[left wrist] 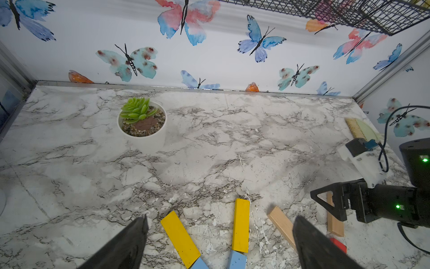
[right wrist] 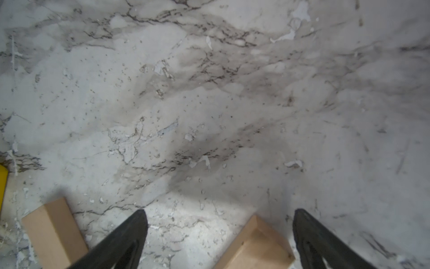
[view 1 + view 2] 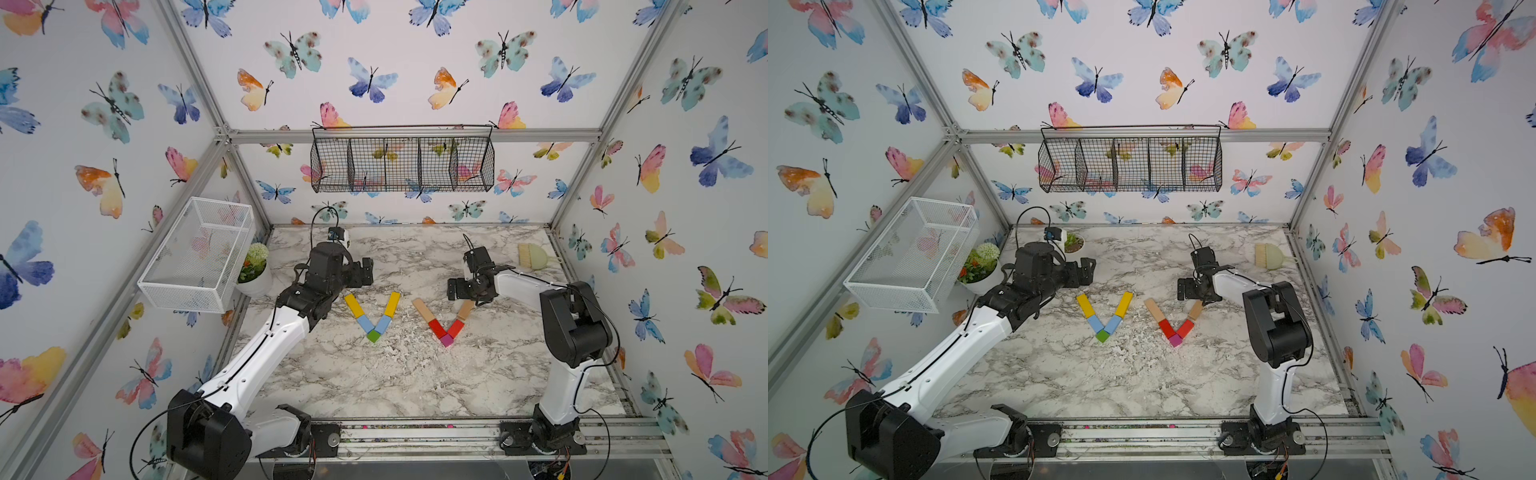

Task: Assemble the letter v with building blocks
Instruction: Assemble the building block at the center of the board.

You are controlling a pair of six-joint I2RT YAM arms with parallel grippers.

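Observation:
The building blocks lie flat on the marble table in two V shapes. One V has two yellow bars, light-blue bars and a green cube. The second V has tan bars, red bars and a magenta cube. My left gripper hovers open behind the yellow bars, holding nothing. My right gripper is open above the far end of a tan bar, not touching it.
A potted succulent and a flower pot stand at the back left. A white mesh basket hangs on the left wall, a black wire basket on the back wall. A small brush lies at the back right.

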